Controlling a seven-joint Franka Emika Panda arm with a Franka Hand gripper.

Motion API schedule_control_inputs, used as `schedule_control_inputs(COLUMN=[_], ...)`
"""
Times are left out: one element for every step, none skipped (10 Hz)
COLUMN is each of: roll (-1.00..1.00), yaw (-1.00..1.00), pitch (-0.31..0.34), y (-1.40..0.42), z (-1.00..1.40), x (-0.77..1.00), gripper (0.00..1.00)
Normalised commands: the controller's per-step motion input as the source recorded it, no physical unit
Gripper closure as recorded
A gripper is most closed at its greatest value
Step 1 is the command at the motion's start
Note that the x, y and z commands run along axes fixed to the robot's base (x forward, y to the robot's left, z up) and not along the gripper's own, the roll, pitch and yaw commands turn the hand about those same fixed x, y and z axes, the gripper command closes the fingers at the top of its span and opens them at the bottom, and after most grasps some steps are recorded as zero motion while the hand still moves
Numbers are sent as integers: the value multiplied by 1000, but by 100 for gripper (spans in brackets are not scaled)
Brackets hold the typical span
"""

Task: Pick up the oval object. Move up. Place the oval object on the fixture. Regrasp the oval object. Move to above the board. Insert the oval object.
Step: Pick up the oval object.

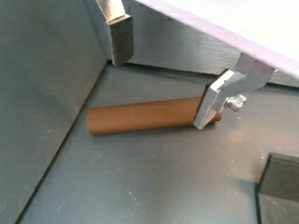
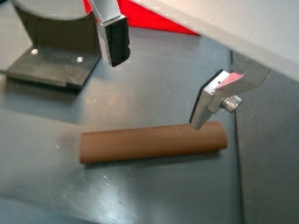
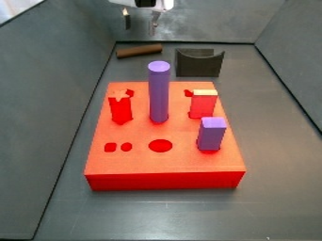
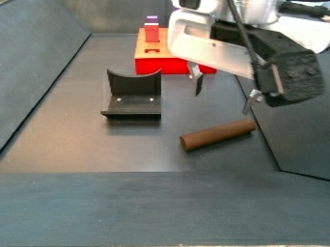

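The oval object (image 1: 146,118) is a brown rod lying flat on the grey floor, and it also shows in a wrist view (image 2: 152,144) and in both side views (image 3: 138,51) (image 4: 219,137). My gripper (image 1: 163,79) is open and empty, hanging well above the rod and not touching it. It also shows in a wrist view (image 2: 162,83) and in both side views (image 3: 142,8) (image 4: 222,95). The fixture (image 4: 131,96) stands beside the rod, empty. The red board (image 3: 164,169) lies beyond the fixture.
A tall purple cylinder (image 3: 158,89), a purple block (image 3: 212,134) and red pegs (image 3: 120,106) stand on the board. Grey walls (image 1: 47,79) enclose the floor, and the rod lies near the back wall.
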Motion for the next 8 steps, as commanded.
schedule_control_inputs(roll=[-366,-366,-364,-363,-359,-434,-500,-500], yaw=[-491,-489,-489,-486,-486,-449,-394,-371], pitch=[0,0,0,0,37,47,27,47], y=[0,0,0,0,34,66,71,97], z=[-180,-191,-194,-234,-303,-211,-60,-80], x=[497,509,511,514,529,466,300,274], gripper=[0,0,0,0,0,0,0,0])
